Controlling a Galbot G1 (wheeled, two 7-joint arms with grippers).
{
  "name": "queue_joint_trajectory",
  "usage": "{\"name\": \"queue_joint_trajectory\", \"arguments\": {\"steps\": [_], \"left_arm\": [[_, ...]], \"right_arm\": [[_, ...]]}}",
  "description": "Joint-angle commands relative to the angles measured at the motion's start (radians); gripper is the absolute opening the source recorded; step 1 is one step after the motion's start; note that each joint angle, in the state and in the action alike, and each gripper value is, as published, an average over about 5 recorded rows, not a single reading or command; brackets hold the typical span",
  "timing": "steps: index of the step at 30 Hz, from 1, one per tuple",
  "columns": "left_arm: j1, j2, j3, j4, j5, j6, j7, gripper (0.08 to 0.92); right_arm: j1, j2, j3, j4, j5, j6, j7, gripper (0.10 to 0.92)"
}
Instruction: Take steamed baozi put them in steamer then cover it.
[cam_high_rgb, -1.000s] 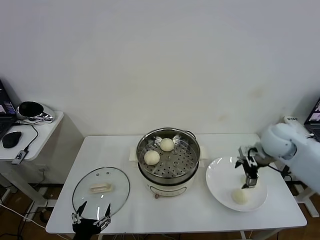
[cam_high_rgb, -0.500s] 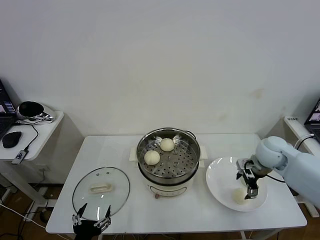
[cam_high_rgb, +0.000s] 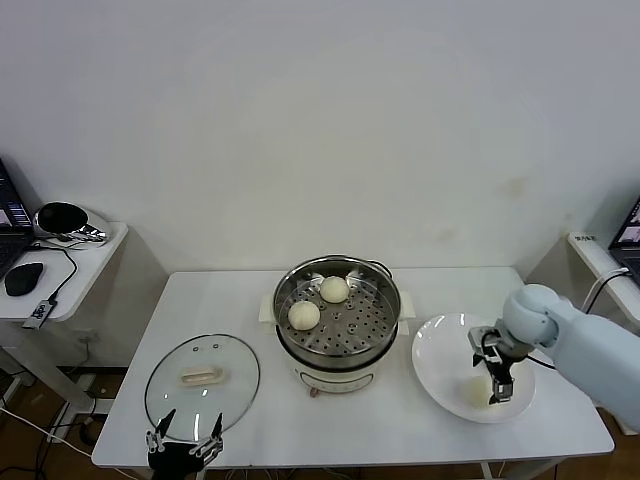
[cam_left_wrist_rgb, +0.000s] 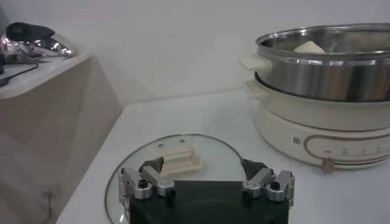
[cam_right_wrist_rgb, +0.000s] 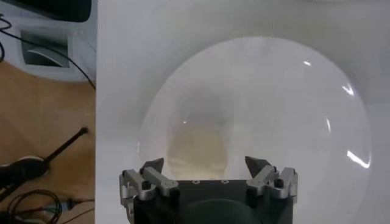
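The steamer (cam_high_rgb: 337, 325) stands mid-table with two baozi in it, one at the back (cam_high_rgb: 334, 289) and one at the left (cam_high_rgb: 303, 315). A third baozi (cam_high_rgb: 473, 389) lies on the white plate (cam_high_rgb: 440, 345) at the right. My right gripper (cam_high_rgb: 498, 386) is open and low over this bun, which sits between its tips in the right wrist view (cam_right_wrist_rgb: 198, 146). The glass cover (cam_high_rgb: 202, 376) lies flat on the table at the left. My left gripper (cam_high_rgb: 185, 441) is open and empty by the cover's near edge. The left wrist view shows the cover (cam_left_wrist_rgb: 177, 159) and steamer (cam_left_wrist_rgb: 323, 67).
A side table (cam_high_rgb: 60, 270) at the far left holds a mouse and a shiny dark object. The plate (cam_right_wrist_rgb: 292, 91) lies near the table's right front edge, with floor and cables beyond. The white wall is close behind the table.
My right gripper has come down and toward the front of the plate, onto the bun lying there. The left arm has sunk slightly; the cover and steamer have not moved.
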Motion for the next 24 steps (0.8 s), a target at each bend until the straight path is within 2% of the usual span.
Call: {"name": "queue_joint_trajectory", "arguments": {"steps": [1, 18, 21, 24], "left_arm": [[0.000, -0.001, 0.001, 0.007, 0.002, 0.001, 0.000, 0.823], [0.002, -0.001, 0.006, 0.011, 0.004, 0.001, 0.000, 0.823], [0.003, -0.001, 0.007, 0.010, 0.003, 0.001, 0.000, 0.823], [0.003, -0.001, 0.008, 0.011, 0.003, 0.001, 0.000, 0.823]], "right_arm": [[-0.015, 0.023, -0.001, -0.044, -0.019, 0.011, 0.017, 0.823], [-0.035, 0.027, 0.011, -0.050, -0.026, 0.013, 0.022, 0.817], [-0.040, 0.024, 0.016, -0.047, -0.023, 0.010, 0.021, 0.769], [-0.043, 0.020, 0.022, -0.044, -0.020, 0.008, 0.019, 0.666]]}}
